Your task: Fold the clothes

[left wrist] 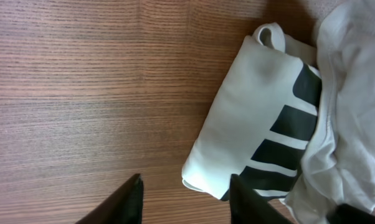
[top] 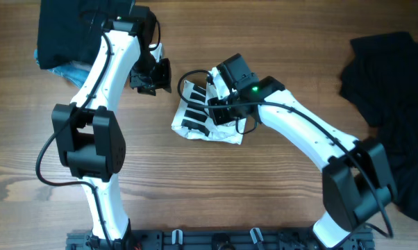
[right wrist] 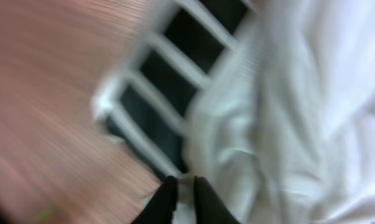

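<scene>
LAUNDRY TRIAL: A wooden table (top: 278, 42) is pictured from above with dark clothing heaped at two of its edges. A black pile (top: 396, 90) lies well off to the outer side of the right gripper (right wrist: 181, 183), and a dark heap (top: 60, 35) lies beyond the left gripper (left wrist: 185, 180). Near the middle of the table, the white T-shirt (top: 195, 118) is shown reduced to a small bundle. It sits directly beneath the right gripper and just beside the left gripper, apart from it.

The folding is judged to be nearly done: the main folds are made, and only a tidying of the loose side appears to be left. One half of the bundle is seen as a smooth, flat panel crossed by bold black strokes of lettering, with a small loop of hem at one corner. The other half is rumpled and bunched in soft creases.

The left gripper's jaws are held apart over bare wood, with nothing between them. The right gripper's fingers are drawn almost together low over the rumpled cloth. Whether a pinch of fabric is caught between them cannot be told from the blurred wrist view.
</scene>
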Controlling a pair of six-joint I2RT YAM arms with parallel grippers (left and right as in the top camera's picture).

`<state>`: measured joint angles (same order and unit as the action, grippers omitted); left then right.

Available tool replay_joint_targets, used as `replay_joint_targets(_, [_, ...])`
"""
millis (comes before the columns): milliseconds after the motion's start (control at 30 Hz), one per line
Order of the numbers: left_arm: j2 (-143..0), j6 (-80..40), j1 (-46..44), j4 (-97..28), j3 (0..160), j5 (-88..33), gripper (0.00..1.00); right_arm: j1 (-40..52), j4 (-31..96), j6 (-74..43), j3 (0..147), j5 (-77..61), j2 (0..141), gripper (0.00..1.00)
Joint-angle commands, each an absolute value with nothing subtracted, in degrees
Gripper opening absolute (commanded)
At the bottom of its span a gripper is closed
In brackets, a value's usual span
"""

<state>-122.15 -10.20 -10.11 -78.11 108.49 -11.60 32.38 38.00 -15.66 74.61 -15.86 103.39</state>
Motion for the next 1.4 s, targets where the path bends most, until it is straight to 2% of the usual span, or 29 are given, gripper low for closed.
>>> replay_joint_targets(0, [-121.2,-9.2,-10.2,-77.5,109.3,-11.4,0.49,31.0,38.9,-21.0,74.9,-10.0,105.3,0.04])
replay_joint_targets(200, [-121.2,-9.1,-10.2,-77.4,106.9,-11.2,0.51,27.0,47.0,-23.2,74.9,-6.2,105.2,0.04])
replay_joint_targets(300, [-121.2,-7.9,-10.2,-77.4,105.1,-10.8,0.56,25.4,54.7,-31.1,74.9,3.5,105.2,0.04])
replay_joint_targets(333, [-121.2,-7.8,-10.2,-77.3,104.3,-10.8,0.59,25.0,53.8,-24.9,74.9,-0.5,105.0,0.06])
replay_joint_targets(367, [-121.2,-7.7,-10.2,-77.1,103.7,-10.8,0.60,25.0,52.8,-19.8,74.9,-3.6,104.9,0.15])
replay_joint_targets(400, [-121.2,-7.7,-10.2,-76.8,103.3,-10.8,0.61,25.0,52.3,-18.6,74.9,-4.3,104.5,0.19])
replay_joint_targets(467, [-121.2,-7.7,-10.2,-76.8,103.1,-10.8,0.60,25.0,51.1,-16.9,74.9,-6.5,103.0,0.19])
replay_joint_targets(500, [-121.2,-7.7,-10.2,-76.8,103.1,-10.8,0.59,25.1,49.6,-12.5,74.9,-11.0,102.1,0.19])
replay_joint_targets(567, [-121.2,-7.7,-10.1,-76.8,103.1,-10.8,0.57,25.2,45.9,-3.5,74.9,-24.2,100.4,0.34])
replay_joint_targets(600, [-121.2,-7.2,-10.1,-76.7,103.1,-10.8,0.57,25.2,45.1,-4.2,74.9,-25.6,100.2,0.59])
replay_joint_targets(633, [-121.2,-6.3,-10.1,-76.7,103.1,-10.8,0.57,25.2,45.0,-5.6,74.9,-25.2,100.4,0.73])
replay_joint_targets(700, [-121.2,-6.2,-10.1,-76.7,103.1,-10.8,0.59,25.3,45.7,-6.0,74.8,-25.1,101.9,0.74])
replay_joint_targets(800, [-121.2,-6.2,-10.1,-76.5,103.1,-10.8,0.60,27.2,46.3,-5.0,74.4,-25.5,104.1,0.66])
replay_joint_targets(833, [-121.2,-6.2,-10.1,-76.5,103.1,-10.8,0.60,28.3,46.6,-4.4,74.4,-25.4,105.0,0.53])
replay_joint_targets(867, [-121.2,-6.2,-10.1,-76.5,103.1,-10.8,0.60,29.0,46.7,-4.5,74.4,-25.1,105.5,0.23])
replay_joint_targets(900, [-121.2,-6.2,-10.1,-76.4,103.1,-10.8,0.61,29.6,46.9,-5.0,74.4,-22.5,105.6,0.04])
replay_joint_targets(1033, [-121.2,-6.2,-10.2,-76.5,103.1,-11.4,0.61,27.2,52.4,-25.6,74.4,-0.2,104.9,0.04])
replay_joint_targets(1167, [-121.2,-6.2,-10.2,-76.5,103.1,-12.1,0.61,22.9,60.1,-35.9,74.4,2.6,104.9,0.04])
replay_joint_targets(1200, [-121.2,-6.2,-10.2,-76.5,103.1,-12.1,0.61,22.2,60.8,-36.0,74.4,2.6,104.9,0.12])
replay_joint_targets(1233, [-121.2,-6.2,-10.2,-76.5,103.1,-12.1,0.62,21.3,60.9,-35.6,74.4,2.6,104.9,0.43])
replay_joint_targets(1267, [-121.2,-6.2,-10.2,-76.5,103.1,-12.1,0.62,20.8,60.0,-33.6,74.4,1.7,104.9,0.58])
replay_joint_targets(1367, [-121.2,-6.2,-10.2,-76.3,103.1,-12.1,0.66,20.5,53.2,-18.5,74.5,-8.9,103.8,0.60])
